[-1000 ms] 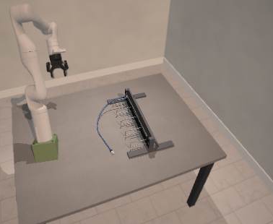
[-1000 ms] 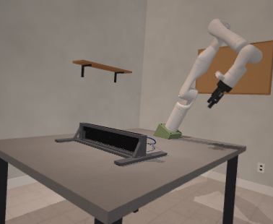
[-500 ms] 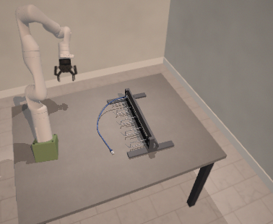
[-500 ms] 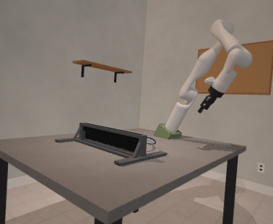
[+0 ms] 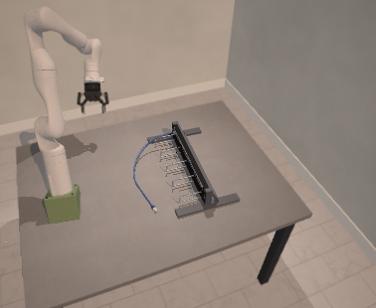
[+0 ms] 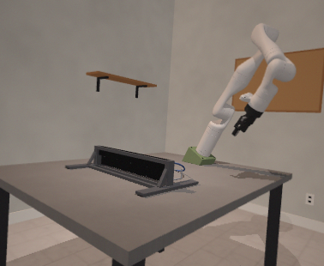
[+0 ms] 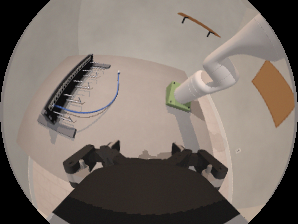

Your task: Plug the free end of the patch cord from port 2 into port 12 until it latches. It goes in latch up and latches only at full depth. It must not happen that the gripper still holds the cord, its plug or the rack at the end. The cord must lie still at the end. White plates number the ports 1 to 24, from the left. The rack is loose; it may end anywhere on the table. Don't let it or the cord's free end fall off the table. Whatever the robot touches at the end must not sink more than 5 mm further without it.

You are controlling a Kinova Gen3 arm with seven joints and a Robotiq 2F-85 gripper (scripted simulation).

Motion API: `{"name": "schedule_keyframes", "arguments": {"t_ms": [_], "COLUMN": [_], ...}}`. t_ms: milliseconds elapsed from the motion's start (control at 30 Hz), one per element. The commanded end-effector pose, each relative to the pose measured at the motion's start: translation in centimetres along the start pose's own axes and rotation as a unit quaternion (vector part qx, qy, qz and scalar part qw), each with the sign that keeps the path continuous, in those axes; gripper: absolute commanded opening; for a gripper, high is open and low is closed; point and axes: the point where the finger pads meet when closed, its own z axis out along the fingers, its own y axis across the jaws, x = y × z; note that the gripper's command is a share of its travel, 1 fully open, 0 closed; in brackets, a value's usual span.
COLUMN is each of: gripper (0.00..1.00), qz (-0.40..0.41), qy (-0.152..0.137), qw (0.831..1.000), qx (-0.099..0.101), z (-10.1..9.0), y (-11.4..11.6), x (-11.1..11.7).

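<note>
Approach step, by my reading: gripper (image 5: pixel 93 103) hung high near the table's edge, fingers wide and empty, well apart from the cord's plug (image 5: pixel 155 209) lying before the rack (image 5: pixel 193 169); next, descend to grasp it.

A grey table (image 5: pixel 107 248) on dark legs. On it stand a black rack (image 5: pixel 194 166) and the arm's green base (image 5: pixel 63 204). A blue patch cord (image 5: pixel 134 169) curves across its surface.
</note>
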Motion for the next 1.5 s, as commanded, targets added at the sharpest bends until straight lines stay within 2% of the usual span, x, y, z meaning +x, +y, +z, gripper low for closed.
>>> {"name": "schedule_keyframes", "arguments": {"t_ms": [0,267,300,533,567,833,867,1100,1133,1400,1433,1467], "gripper": [1.00,1.00,1.00,1.00,1.00,1.00,1.00,1.00,1.00,1.00,1.00,1.00], "qz": [0.022,0.022,0.050,0.050,0.080,0.080,0.111,0.111,0.143,0.143,0.177,0.177], "qy": [-0.002,-0.002,-0.008,-0.008,-0.014,-0.014,-0.021,-0.021,-0.027,-0.027,-0.034,-0.034], "qw": [1.000,1.000,0.999,0.999,0.996,0.996,0.993,0.993,0.988,0.988,0.982,0.982], "qx": [-0.007,-0.007,-0.016,-0.016,-0.025,-0.025,-0.034,-0.034,-0.044,-0.044,-0.053,-0.053], "z": [0.5,0.5,1.0,1.0,1.5,1.5,2.1,2.1,2.7,2.7,3.3,3.3], "y": [-0.7,-0.7,-1.4,-1.4,-2.2,-2.2,-3.0,-3.0,-3.9,-3.9,-4.7,-4.7], "x": [0.2,0.2,0.4,0.4,0.5,0.5,0.8,0.8,1.0,1.0,1.3,1.3]}}
